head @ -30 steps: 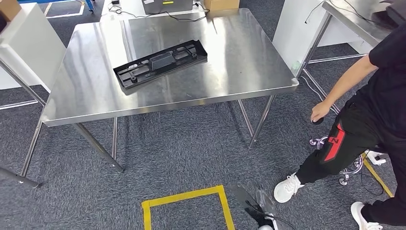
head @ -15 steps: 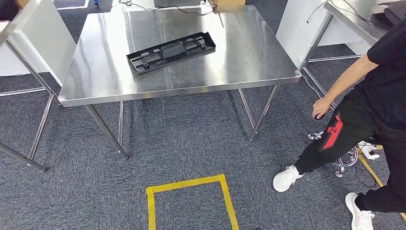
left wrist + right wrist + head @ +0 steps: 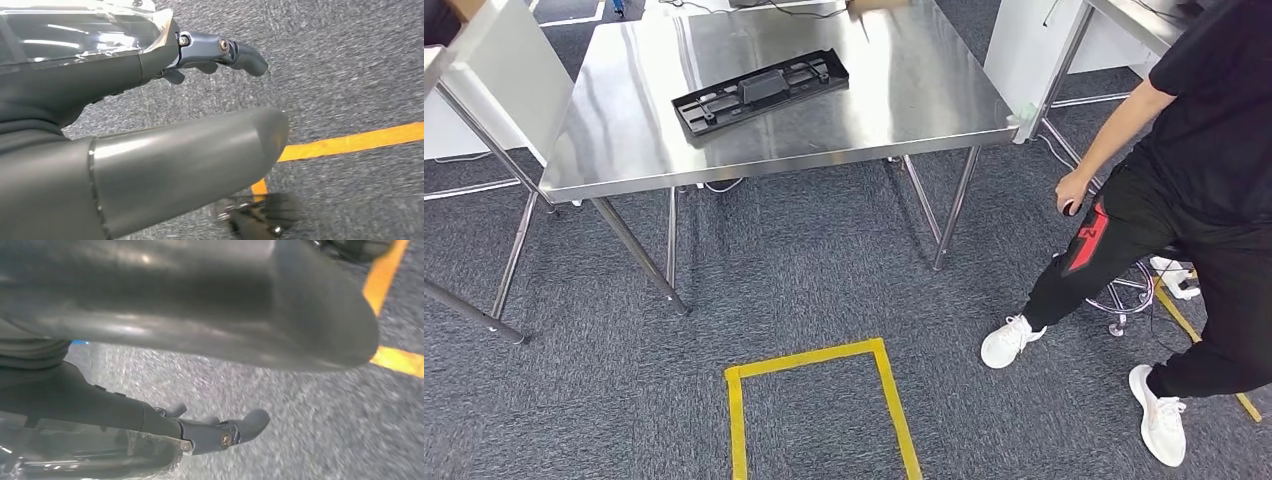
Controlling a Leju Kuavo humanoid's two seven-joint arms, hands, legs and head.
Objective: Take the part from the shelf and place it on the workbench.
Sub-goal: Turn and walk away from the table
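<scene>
part (image 3: 760, 90): long black plastic piece lying flat on the bench (image 3: 624, 150), left of middle, long axis running roughly 8 to 2 o'clock, right end pointing further away
left hand (image 3: 150, 125): hanging over the carpet, nothing in it, fingers (image 3: 240, 52) loosely apart
right hand (image 3: 210, 315): same deal, empty, fingers (image 3: 245, 426) loose
person (image 3: 1184, 200): at 3 o'clock, black clothes, white shoes
tape (image 3: 819, 390): yellow outline on the floor at 6 o'clock
</scene>
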